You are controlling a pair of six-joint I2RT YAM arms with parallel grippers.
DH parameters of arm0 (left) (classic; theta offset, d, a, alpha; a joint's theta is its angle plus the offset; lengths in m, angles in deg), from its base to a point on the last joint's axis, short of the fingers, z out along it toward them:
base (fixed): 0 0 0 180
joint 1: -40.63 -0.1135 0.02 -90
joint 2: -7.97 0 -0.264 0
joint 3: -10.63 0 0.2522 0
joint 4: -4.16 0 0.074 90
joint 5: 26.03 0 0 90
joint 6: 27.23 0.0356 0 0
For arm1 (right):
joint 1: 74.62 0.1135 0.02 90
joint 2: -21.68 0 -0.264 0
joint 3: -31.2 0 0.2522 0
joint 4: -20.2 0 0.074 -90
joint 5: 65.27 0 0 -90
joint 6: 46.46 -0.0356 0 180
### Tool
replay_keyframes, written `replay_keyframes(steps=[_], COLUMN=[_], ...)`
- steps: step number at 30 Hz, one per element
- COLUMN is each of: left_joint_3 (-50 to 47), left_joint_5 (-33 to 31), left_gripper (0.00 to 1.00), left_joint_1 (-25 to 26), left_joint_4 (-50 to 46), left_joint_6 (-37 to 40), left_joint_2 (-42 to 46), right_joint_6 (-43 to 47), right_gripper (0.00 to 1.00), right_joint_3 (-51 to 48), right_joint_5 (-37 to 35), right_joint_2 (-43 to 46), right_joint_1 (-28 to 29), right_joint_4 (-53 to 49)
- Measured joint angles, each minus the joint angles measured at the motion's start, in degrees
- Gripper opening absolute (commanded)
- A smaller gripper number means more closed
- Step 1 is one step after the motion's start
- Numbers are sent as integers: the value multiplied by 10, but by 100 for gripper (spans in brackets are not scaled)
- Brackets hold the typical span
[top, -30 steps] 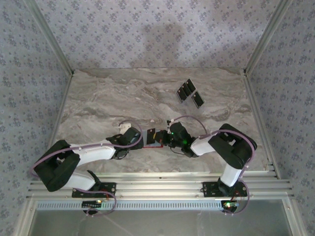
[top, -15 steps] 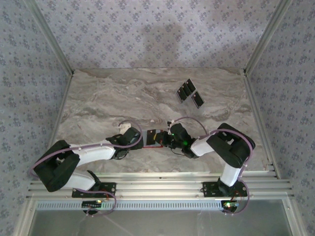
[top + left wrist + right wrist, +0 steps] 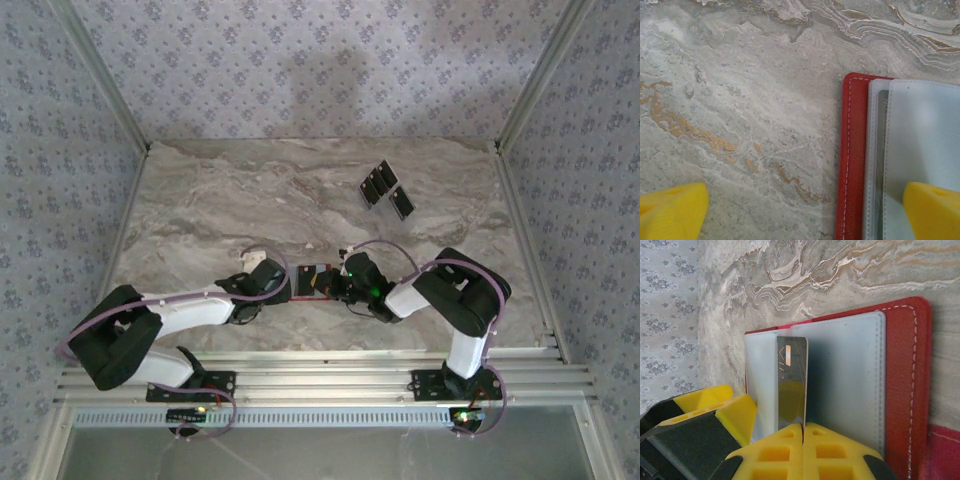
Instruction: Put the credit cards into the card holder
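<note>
The red card holder (image 3: pixel 900 365) lies open on the marble, its pale pockets (image 3: pixel 925 145) facing up. My right gripper (image 3: pixel 803 427) is shut on a black credit card (image 3: pixel 791 375) marked VIP. The card is held broad face up with its far end over the pale pockets. My left gripper (image 3: pixel 802 212) is open and straddles the holder's left edge (image 3: pixel 852 155); one yellow fingertip (image 3: pixel 932 210) rests over the pocket, the other (image 3: pixel 670 212) over bare marble. From above, both grippers meet at the holder (image 3: pixel 306 283). Four more credit cards (image 3: pixel 384 178) lie at the back right.
The marble table (image 3: pixel 220 210) is walled by patterned fabric panels (image 3: pixel 60 150) on three sides. An aluminium rail (image 3: pixel 330 375) runs along the near edge by the arm bases. The left gripper's yellow finger (image 3: pixel 715 407) sits close beside the held card.
The right arm has edged a little to the left, carrying the card further over the holder. The left arm has stayed put.
</note>
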Motion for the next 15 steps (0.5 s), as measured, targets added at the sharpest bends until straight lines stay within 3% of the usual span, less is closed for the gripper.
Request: replay_keyframes(steps=[15], left_joint_3=[-2], left_joint_5=[0], left_gripper=[99], left_joint_1=[0], left_joint_4=[2], left_joint_6=[-2], left_joint_2=[1], right_joint_6=[0], right_gripper=[0], right_joint_3=[-15], right_joint_5=[8], right_joint_2=[8], right_joint_1=[-8], right_joint_4=[4])
